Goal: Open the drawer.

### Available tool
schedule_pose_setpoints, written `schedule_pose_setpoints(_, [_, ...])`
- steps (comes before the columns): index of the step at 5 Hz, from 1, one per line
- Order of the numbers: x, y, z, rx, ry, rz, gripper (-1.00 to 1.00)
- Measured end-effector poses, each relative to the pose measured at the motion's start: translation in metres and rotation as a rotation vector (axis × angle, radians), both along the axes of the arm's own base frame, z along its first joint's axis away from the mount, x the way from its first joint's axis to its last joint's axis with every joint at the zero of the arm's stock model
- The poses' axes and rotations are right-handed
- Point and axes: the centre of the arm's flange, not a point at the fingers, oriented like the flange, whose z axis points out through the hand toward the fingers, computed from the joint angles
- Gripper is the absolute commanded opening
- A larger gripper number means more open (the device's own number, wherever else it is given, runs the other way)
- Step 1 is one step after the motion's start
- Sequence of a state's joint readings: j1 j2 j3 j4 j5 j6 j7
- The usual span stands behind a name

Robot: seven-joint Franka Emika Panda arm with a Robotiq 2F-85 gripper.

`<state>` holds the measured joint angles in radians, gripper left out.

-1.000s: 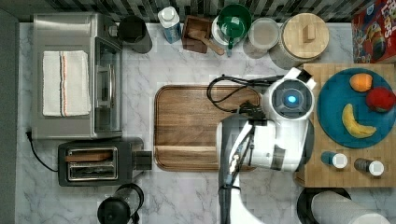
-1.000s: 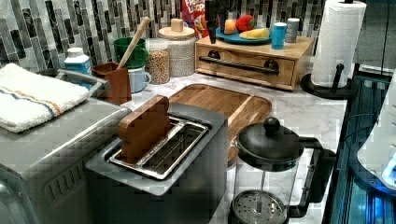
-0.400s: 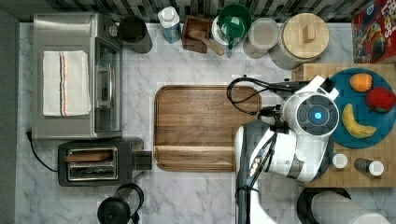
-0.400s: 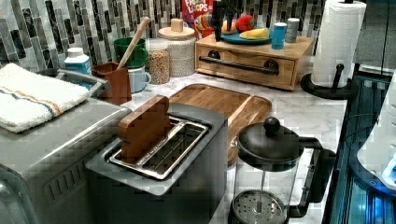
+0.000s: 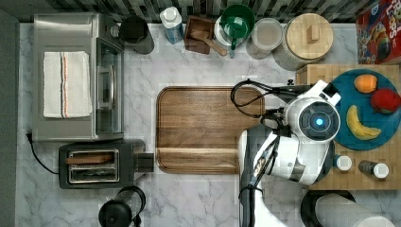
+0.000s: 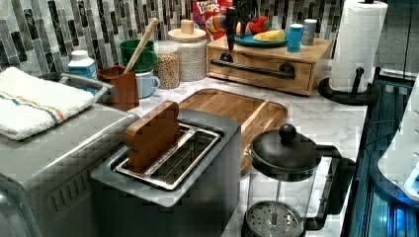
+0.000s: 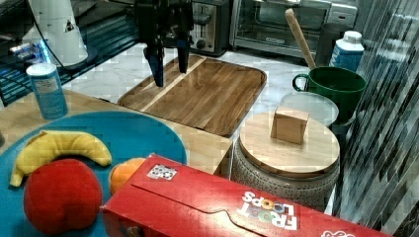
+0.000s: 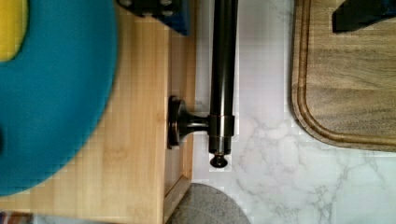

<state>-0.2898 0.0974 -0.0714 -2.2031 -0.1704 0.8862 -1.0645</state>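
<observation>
The drawer is a light wooden box with a long black bar handle, and its front sits flush in the butcher-block cabinet. My gripper hangs open above the end of the handle nearer the round canister, its two dark fingers pointing down. In the wrist view the handle and its end post run between the two fingertips, which stand on either side of the bar without touching it. In the left view the gripper hovers over the cabinet's left end.
A brown cutting board lies beside the cabinet. A blue plate of fruit and small shakers sit on the cabinet top. A lidded canister, a cereal box and a paper towel roll stand close by.
The arm has swung from over the cutting board toward the top view's right, over the cabinet's front edge. In the left view the gripper has shifted a little to the right above the drawer.
</observation>
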Motion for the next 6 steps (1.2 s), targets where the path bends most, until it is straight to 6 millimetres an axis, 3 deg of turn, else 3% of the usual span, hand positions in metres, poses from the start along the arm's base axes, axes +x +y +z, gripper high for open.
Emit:
schedule_pose_setpoints(3, [-0.004,-0.004,-0.087,0.031,0.141,-0.009,1.0])
schedule_pose_setpoints(4, [-0.011,-0.016,-0.103,0.031,0.152,-0.03,1.0])
schedule_pose_setpoints(6, [-0.012,-0.012,-0.11,0.021,0.164,-0.007,1.0])
